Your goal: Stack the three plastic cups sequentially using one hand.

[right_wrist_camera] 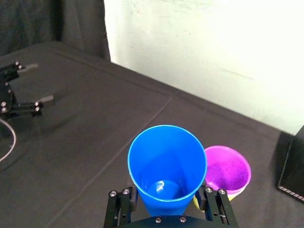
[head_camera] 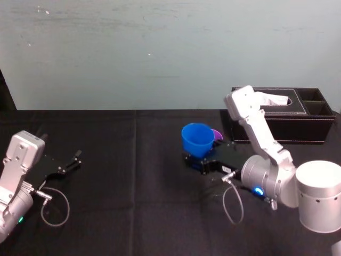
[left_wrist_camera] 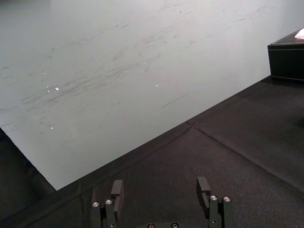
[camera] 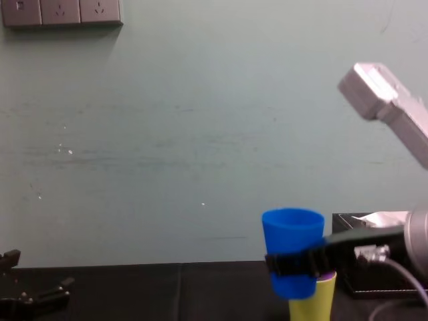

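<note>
Right end effector (right_wrist_camera: 167,203): you're pinching the blue cup (right_wrist_camera: 166,161) low on its wall, fingers clamped on both sides, so the mouth is facing up for nesting.
Blue cup: hanging mid-frame in the head view, just beside the stack.
Stack: purple cup (right_wrist_camera: 228,168) is sitting inside the yellow-green cup (camera: 313,302).
Left end effector (head_camera: 66,162): held lower left above the tabletop (head_camera: 133,202), fingers spread, gripping nothing.
</note>
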`<state>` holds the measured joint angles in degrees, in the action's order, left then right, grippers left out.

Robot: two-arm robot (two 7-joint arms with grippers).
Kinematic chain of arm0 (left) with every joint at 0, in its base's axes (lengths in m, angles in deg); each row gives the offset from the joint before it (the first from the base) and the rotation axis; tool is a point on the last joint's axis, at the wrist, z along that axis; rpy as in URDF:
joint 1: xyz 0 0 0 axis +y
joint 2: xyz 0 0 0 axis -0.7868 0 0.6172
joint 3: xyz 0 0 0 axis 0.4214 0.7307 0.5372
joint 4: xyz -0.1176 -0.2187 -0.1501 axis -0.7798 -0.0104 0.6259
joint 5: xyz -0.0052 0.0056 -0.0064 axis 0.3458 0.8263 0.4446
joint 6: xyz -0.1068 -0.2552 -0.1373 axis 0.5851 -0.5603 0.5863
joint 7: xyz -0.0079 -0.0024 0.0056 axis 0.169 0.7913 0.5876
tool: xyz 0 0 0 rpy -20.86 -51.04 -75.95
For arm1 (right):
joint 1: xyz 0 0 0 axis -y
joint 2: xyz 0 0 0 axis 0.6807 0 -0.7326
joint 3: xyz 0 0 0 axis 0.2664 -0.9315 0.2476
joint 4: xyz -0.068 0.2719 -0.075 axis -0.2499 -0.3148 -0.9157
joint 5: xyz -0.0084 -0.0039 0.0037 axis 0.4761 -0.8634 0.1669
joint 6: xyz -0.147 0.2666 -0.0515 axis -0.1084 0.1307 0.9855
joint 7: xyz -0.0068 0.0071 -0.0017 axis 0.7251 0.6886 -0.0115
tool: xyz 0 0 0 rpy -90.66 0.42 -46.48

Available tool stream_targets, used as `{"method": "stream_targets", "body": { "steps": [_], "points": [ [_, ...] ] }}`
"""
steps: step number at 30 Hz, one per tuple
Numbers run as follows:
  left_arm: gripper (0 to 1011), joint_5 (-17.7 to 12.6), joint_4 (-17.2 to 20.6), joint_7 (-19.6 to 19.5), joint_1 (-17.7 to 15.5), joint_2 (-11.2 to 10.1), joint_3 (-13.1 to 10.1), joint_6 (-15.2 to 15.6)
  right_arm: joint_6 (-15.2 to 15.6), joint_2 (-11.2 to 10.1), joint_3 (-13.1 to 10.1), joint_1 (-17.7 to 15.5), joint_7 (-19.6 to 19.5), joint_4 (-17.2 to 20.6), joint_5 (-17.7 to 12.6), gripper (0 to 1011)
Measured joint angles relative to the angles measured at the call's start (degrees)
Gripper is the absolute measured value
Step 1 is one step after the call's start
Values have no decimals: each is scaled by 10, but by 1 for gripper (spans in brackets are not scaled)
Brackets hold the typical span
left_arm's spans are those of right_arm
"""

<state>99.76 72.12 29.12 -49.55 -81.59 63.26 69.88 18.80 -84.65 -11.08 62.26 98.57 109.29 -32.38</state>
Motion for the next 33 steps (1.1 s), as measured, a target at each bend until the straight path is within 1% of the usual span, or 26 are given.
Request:
{"method": "stream_targets", "body": {
  "steps": [4,8,13,16,20,25,33],
  "points": [
    [1000,0,0,0,0,0,0,0,9,-4,-4,12,-1,5,0,704],
    [1000,0,0,0,0,0,0,0,10,-5,-7,19,-1,5,0,705],
    [1000,0,0,0,0,0,0,0,11,-4,-13,35,-3,-5,1,704],
    [1000,0,0,0,0,0,0,0,9,-1,-16,44,-5,-18,1,705],
    [1000,0,0,0,0,0,0,0,-3,4,-22,53,-8,-39,0,705],
    [1000,0,0,0,0,0,0,0,-27,8,-26,62,-9,-66,-3,704],
    [1000,0,0,0,0,0,0,0,-62,11,-26,72,-9,-101,-9,705]
  ]
}}
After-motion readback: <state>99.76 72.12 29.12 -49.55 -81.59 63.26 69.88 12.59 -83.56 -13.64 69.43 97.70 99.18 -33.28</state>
